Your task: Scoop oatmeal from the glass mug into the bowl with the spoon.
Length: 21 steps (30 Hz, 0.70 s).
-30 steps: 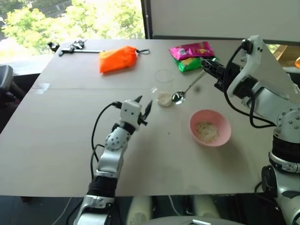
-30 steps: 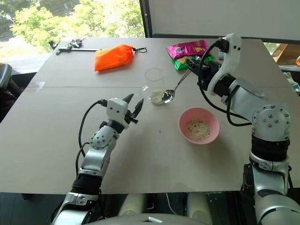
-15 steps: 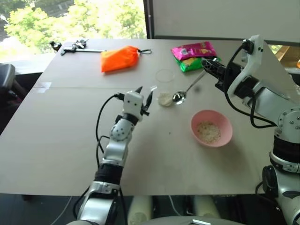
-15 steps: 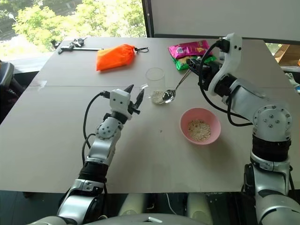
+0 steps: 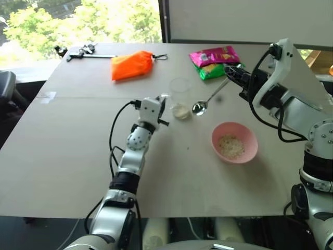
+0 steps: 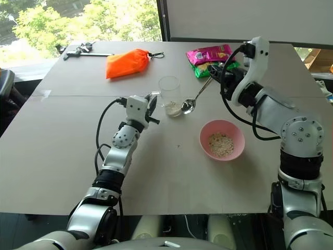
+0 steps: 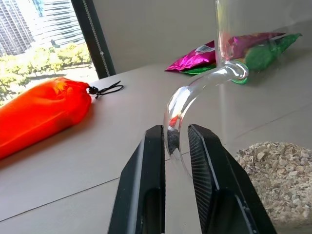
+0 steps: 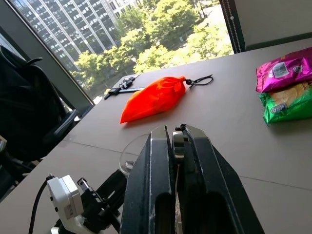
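While the right hand [image 6: 212, 70] stays clamped on the slim silver spoon [image 6: 193, 99], the left hand [image 7: 170, 146] pinches the clear glass mug's [image 6: 170, 94] curved handle [image 7: 195, 92]: rigid, slippery, breakable, probably light.

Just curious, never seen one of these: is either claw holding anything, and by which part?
The right gripper holds the spoon by its handle end. The left gripper has its fingers around the glass mug's handle.
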Available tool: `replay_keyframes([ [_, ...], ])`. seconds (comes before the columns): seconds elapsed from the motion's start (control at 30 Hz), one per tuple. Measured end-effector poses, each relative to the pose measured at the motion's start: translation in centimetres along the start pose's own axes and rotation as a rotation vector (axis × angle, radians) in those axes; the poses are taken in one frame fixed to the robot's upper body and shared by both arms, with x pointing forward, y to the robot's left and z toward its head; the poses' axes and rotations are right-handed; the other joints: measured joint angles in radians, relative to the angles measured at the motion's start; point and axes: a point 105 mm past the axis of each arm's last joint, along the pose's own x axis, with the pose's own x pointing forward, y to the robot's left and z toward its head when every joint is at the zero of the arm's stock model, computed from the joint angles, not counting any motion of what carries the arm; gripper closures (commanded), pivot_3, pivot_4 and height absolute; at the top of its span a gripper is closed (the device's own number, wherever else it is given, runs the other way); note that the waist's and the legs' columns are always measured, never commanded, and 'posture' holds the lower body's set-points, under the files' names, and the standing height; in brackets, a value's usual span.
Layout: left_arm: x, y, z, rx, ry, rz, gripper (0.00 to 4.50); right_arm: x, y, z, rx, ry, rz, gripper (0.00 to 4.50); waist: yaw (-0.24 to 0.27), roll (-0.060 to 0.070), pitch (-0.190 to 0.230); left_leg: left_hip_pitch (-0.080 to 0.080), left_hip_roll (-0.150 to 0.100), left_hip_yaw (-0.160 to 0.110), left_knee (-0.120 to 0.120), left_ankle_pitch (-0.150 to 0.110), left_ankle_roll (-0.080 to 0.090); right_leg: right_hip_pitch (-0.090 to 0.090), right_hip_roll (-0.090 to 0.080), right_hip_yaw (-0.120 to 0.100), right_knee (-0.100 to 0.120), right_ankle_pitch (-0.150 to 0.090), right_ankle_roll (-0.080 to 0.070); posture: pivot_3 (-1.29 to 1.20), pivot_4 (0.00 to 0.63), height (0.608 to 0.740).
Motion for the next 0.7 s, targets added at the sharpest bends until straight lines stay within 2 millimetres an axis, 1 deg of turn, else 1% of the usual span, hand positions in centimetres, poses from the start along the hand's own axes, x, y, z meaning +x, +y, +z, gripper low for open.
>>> replay_keyframes([
  [0.17,0.0,0.0,0.0,0.002,-0.003,0.002,3.42,0.0,0.1,0.1,-0.005,-0.002,0.0,4.5,0.0,0.0,0.0,0.0,0.0,0.0,0.0,0.0,0.0,0.0,0.0,0.0,0.0,0.0,0.0,0.0,0.15,0.696],
  [0.2,0.0,0.0,0.0,0.002,-0.004,-0.001,3.95,0.0,0.0,0.1,-0.005,-0.002,0.0,4.5,0.0,0.0,0.0,0.0,0.0,0.0,0.0,0.0,0.0,0.0,0.0,0.0,0.0,0.0,0.0,0.0,0.15,0.696],
  [0.23,0.0,-0.1,0.0,0.001,-0.006,-0.004,4.29,0.0,0.0,0.1,-0.006,-0.002,-0.001,4.5,0.0,0.0,0.0,0.0,0.0,0.0,0.0,0.0,0.0,0.0,0.0,0.0,0.0,0.0,0.0,0.0,0.15,0.696],
  [0.27,0.2,-0.1,0.8,-0.02,-0.041,0.001,4.47,-0.1,0.0,0.1,-0.008,-0.003,-0.002,4.5,0.0,0.0,0.0,0.0,0.0,0.0,0.0,0.0,0.0,0.0,0.0,0.0,0.0,0.0,0.0,0.0,0.15,0.696],
  [0.3,0.5,-0.3,1.6,-0.016,-0.07,-0.01,4.47,0.0,0.1,0.2,-0.01,-0.006,0.001,4.5,0.0,0.0,0.0,0.0,0.0,0.0,0.0,0.0,0.0,0.0,0.0,0.0,0.0,0.0,0.0,0.0,0.15,0.696],
  [0.33,0.7,-0.3,1.8,-0.007,-0.073,-0.015,4.47,0.0,0.2,0.4,-0.013,-0.009,0.005,4.5,-0.001,0.0,0.0,0.001,0.0,0.0,0.0,0.0,0.0,0.0,0.0,0.0,0.001,0.0,0.0,0.0,0.15,0.696],
  [0.5,0.6,0.0,1.5,-0.006,-0.062,-0.005,4.47,0.1,0.4,1.4,-0.045,-0.031,0.01,4.5,-0.004,0.0,0.0,0.001,0.0,0.0,0.0,0.0,0.0,0.0,0.0,0.0,0.001,0.0,0.0,0.0,0.15,0.696],
  [0.7,0.5,-0.1,1.4,-0.018,-0.058,-0.012,4.47,0.9,1.1,3.4,-0.092,-0.07,0.033,4.5,-0.002,0.0,0.0,0.001,0.0,0.001,0.001,0.0,0.0,0.0,0.0,0.0,0.001,0.0,0.0,0.0,0.15,0.696],
])
